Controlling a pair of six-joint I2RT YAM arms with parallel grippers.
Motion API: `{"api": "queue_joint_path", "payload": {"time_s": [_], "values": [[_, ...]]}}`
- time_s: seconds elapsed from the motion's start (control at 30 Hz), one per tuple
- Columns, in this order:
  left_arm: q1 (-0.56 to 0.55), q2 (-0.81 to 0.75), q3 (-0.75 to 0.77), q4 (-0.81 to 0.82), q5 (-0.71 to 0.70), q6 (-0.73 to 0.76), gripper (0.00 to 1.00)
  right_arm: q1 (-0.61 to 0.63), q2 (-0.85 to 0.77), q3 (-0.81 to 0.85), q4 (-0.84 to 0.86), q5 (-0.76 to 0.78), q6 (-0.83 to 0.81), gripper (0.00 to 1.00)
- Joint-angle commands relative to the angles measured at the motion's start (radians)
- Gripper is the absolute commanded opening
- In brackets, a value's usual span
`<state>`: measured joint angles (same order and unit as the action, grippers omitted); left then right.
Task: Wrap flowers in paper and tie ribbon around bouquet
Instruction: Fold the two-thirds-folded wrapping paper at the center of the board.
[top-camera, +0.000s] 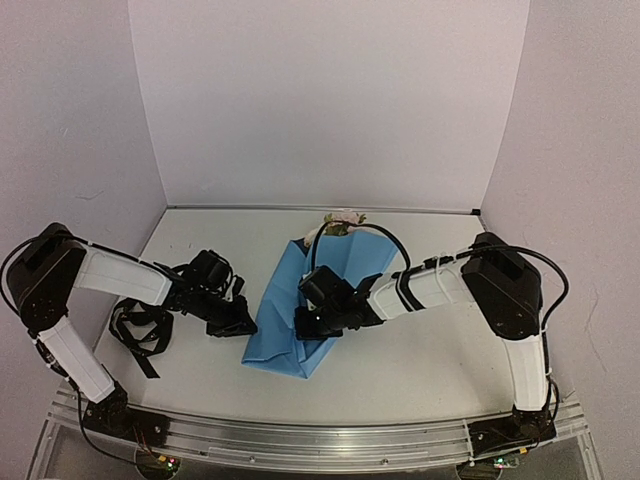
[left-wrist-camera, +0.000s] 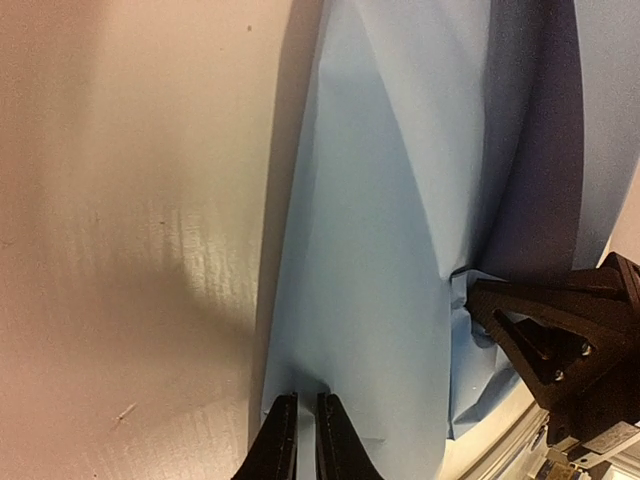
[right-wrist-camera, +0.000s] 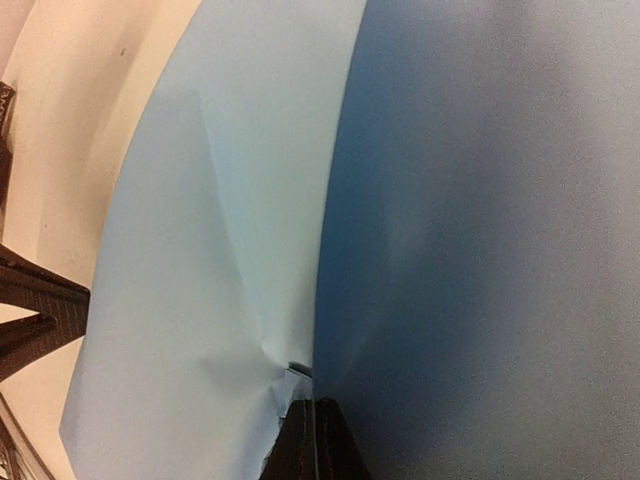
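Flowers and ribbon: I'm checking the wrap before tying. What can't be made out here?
- Flower stems: top view, the paper covers all but the flowers' heads.
- The ribbon: top view, left arm overlaps its pile.
- Left gripper: left wrist view, bottom edge cuts off whether jaws pinch paper.

Top view: even, soft overhead light, with faint shadows on the tabletop (top-camera: 420, 370). Left wrist view: warm glare on the bare surface and a dark shadow band across the paper (left-wrist-camera: 370, 250). Right wrist view: soft-focused and grainy, its right half shaded.
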<state>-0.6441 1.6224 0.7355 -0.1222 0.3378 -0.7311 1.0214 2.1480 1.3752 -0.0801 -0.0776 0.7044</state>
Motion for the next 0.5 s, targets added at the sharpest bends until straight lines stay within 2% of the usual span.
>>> {"api": "queue_joint_path", "payload": {"time_s": [0.0, 0.47], "values": [[-0.022, 0.013, 0.063, 0.038, 0.016, 0.005, 0.09, 0.002, -0.047, 0.032, -0.093, 0.037, -0.020, 0.00], [-0.056, 0.109, 0.100, 0.090, 0.051, -0.009, 0.09, 0.020, -0.081, 0.079, -0.144, 0.076, -0.049, 0.00]]}}
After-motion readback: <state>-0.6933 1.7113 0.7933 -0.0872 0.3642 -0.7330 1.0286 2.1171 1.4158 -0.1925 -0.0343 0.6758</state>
